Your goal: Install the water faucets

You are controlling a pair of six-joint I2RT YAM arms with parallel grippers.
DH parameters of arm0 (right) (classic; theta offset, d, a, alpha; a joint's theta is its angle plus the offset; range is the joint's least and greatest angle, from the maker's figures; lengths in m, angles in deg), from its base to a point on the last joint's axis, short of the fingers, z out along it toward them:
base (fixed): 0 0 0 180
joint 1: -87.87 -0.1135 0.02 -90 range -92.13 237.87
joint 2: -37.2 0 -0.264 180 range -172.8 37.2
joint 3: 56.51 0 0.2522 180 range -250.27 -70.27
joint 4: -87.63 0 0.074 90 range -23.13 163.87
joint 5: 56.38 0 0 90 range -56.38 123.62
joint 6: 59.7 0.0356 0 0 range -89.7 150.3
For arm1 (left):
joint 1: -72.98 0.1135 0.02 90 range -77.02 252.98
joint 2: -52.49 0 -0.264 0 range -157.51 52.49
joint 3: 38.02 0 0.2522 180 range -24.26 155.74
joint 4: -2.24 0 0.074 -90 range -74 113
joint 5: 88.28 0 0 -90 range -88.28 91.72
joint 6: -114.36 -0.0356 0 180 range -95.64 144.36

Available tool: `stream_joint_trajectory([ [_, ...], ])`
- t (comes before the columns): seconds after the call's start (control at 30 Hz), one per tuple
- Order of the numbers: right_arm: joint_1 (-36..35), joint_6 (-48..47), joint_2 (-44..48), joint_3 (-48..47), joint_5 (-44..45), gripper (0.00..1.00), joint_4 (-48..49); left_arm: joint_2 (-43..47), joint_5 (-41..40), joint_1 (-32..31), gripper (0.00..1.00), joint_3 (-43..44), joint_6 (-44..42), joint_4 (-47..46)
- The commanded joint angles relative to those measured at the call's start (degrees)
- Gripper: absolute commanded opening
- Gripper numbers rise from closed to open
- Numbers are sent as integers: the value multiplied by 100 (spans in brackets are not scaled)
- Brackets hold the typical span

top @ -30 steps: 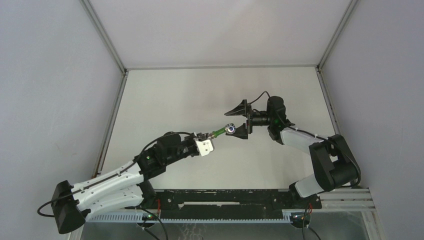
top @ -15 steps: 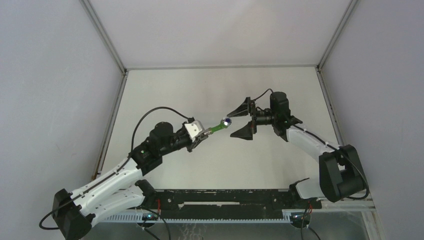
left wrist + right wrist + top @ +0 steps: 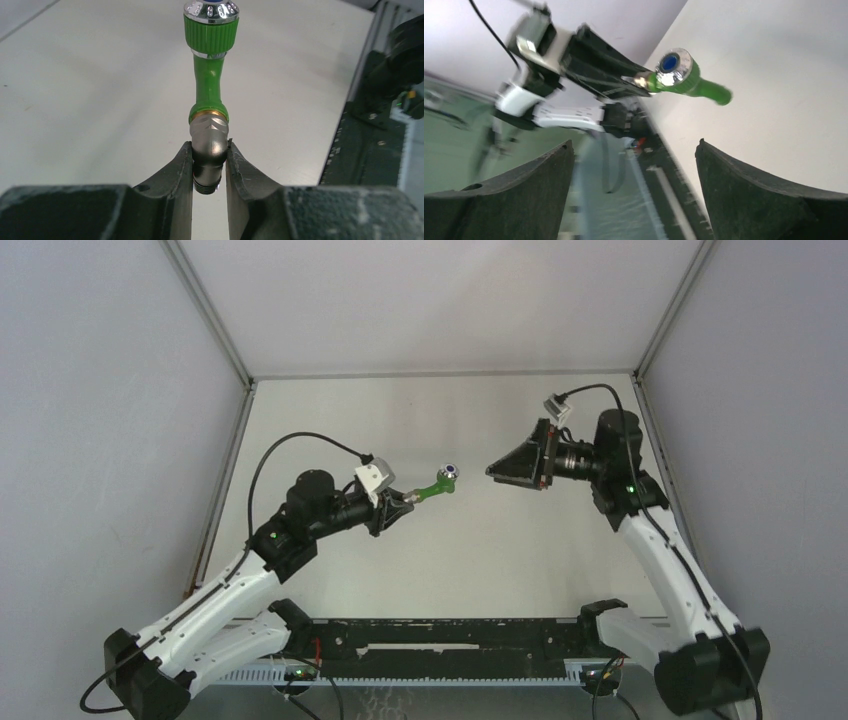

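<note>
Seen from my left wrist camera, the left hand (image 3: 210,150) is pinched nearly closed on the grey elbow fitting (image 3: 209,137), with one black finger (image 3: 170,180) pressing each side of the metal bend; the fitting's threaded end points back into the gap between the fingers. The green tap (image 3: 208,85) stands straight out from the fitting, beyond the fingertips, joined to it by a brass-coloured collar; its ribbed round knob (image 3: 210,30) sits at the far end, capped in chrome with a blue centre. In the top view I see the tap held in the air over the middle of the white tabletop (image 3: 400,410); it slants up and to the right from the left arm, knob end toward the right arm. The right hand (image 3: 498,470) hangs opposite, turned side-on, its fingertips pointing toward the knob but apart from it; a strip of bare tabletop shows between the two. My right wrist camera shows that hand's two dark fingers (image 3: 769,200) spread wide with nothing between them; the tap lies beyond them in the upper part of the view, its blue-centred cap facing the lens; that picture is somewhat blurred. Both arms rise from beside the black rail (image 3: 460,635) at the near edge of the tabletop.
</note>
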Motion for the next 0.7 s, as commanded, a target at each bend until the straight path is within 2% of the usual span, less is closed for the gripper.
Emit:
stream_joint_trajectory([
  [0.0,-163,-2049,1015,882,712,98,1488,-43,1230,326,0,703,1007,-146],
  [0.13,-557,-2661,1519,1627,1290,100,2737,-56,1770,394,0,868,1527,-310],
  [0.2,-655,-2609,1428,1735,1075,100,3240,-54,2059,401,0,924,1838,-440],
  [0.4,-907,-1978,513,1501,508,100,3928,-51,2427,401,0,1079,2120,-475],
  [0.67,-1505,-1079,-49,1440,213,100,5124,38,2381,397,0,1017,2208,-571],
])
